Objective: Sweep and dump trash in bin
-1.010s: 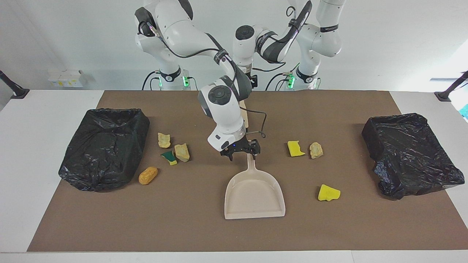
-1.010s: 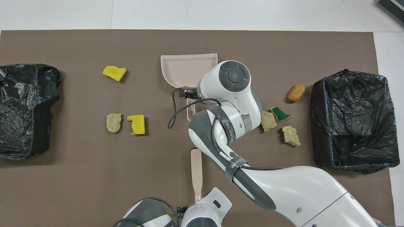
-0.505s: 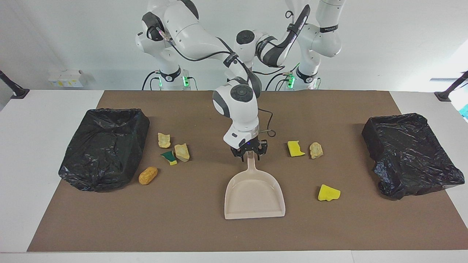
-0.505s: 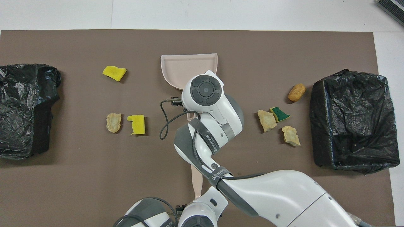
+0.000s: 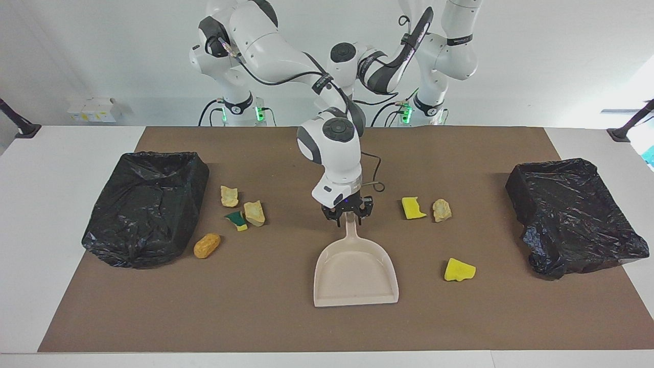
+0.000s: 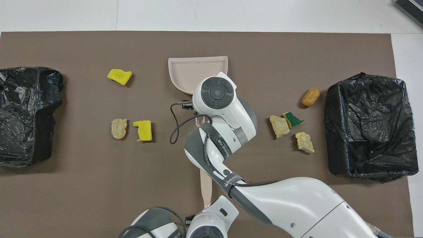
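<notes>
The right gripper [image 5: 347, 219] has come in over the dustpan [image 5: 356, 276] handle and is closing on it, trash unswept; left gripper's [image 6: 189, 218] fingers: cannot tell.

beige dustpan [image 5: 356, 273], black bin liners [image 5: 145, 207], brown mat [image 5: 286, 327]

seven small sponge and crumbly trash scraps [image 5: 254, 212] are lying on the brown mat, four nearing one black-lined bin [image 5: 145, 207], three toward the other black-lined bin [image 5: 575, 214].
</notes>
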Available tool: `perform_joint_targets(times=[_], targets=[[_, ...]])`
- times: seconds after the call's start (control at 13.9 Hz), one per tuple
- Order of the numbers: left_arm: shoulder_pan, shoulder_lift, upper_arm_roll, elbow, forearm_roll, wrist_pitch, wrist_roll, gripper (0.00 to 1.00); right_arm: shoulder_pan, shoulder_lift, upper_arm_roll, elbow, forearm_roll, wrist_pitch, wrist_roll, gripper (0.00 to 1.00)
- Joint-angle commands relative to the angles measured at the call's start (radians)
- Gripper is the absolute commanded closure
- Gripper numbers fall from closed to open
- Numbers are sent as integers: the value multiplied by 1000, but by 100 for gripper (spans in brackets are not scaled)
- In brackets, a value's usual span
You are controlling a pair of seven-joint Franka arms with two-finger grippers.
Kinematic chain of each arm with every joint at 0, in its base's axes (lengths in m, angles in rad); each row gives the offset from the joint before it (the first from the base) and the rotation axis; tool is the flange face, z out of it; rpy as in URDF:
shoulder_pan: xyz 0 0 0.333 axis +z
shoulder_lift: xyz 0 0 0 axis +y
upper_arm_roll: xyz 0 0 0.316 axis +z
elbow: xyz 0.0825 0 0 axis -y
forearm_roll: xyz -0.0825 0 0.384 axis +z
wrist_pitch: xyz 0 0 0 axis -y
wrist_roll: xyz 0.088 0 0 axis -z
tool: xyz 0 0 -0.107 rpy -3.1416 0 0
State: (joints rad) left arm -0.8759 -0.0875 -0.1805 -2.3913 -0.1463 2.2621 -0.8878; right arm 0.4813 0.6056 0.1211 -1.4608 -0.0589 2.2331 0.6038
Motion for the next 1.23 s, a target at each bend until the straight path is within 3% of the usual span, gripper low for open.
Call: perform_joint_targets(times=[0.0, 0.14, 0.22, 0.43, 0.72, 0.94, 1.15], targets=[[-18, -21, 13, -32, -16, 8, 12, 59, -23, -19, 11, -29, -18, -26, 7, 79], [-18, -24, 13, -35, -16, 1, 13, 64, -33, -35, 12, -41, -15, -44, -22, 91], [-18, -25, 13, -35, -16, -1, 12, 73, -46, -39, 12, -41, -9, -67, -66, 100], [-18, -25, 15, -28, -16, -38, 13, 98, -64, -65, 12, -39, -1, -128, -188, 100], [6, -43, 22, 18, -16, -169, 6, 100, -92, -107, 14, -50, -1, -199, -364, 100], [87, -63, 26, 89, -4, -288, 12, 100, -133, -173, 14, -105, 2, -219, -443, 100], [164, -124, 26, 93, 23, -332, 18, 100, -161, -213, 14, -110, 4, -306, -602, 100]])
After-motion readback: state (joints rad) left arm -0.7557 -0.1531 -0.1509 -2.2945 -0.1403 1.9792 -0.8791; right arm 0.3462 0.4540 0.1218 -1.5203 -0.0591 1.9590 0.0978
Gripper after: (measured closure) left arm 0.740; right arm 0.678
